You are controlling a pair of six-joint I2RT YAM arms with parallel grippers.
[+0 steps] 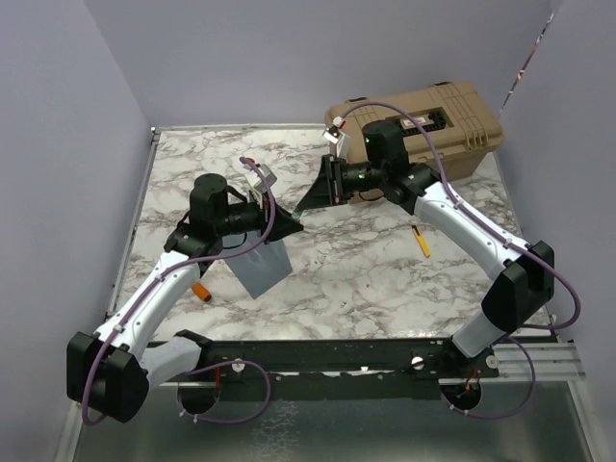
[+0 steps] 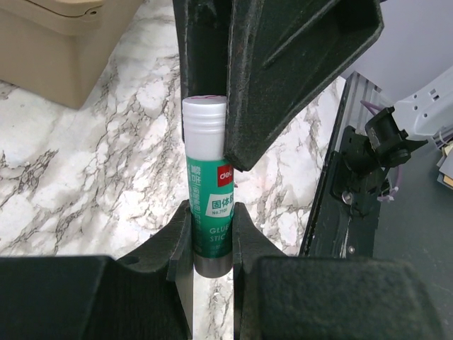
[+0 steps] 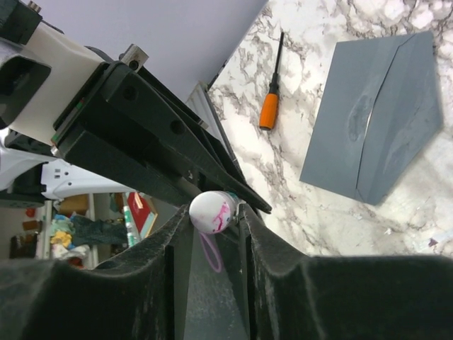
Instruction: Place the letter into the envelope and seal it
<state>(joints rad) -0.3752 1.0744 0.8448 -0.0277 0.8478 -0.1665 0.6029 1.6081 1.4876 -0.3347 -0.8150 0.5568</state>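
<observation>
Top external view: the envelope (image 1: 262,269) lies flat on the marble table (image 1: 366,279), partly under the left arm. Just above its far edge the left gripper (image 1: 292,219) and the right gripper (image 1: 301,204) meet tip to tip. What they hold between them is too small to tell here. An orange-handled screwdriver (image 1: 200,291) lies near the envelope's left side, a yellow item (image 1: 422,241) sits well off to its right, and a tan case (image 1: 423,130) stands far beyond it. Left wrist view: the left gripper's jaws are nearly closed, clamping the green body of a glue stick (image 2: 210,212). The right gripper's fingers (image 2: 283,78) reach down around its white cap. Right wrist view: the right gripper's jaws are narrowed onto the cap's round end, with the envelope on the table beyond and the screwdriver beside it.
</observation>
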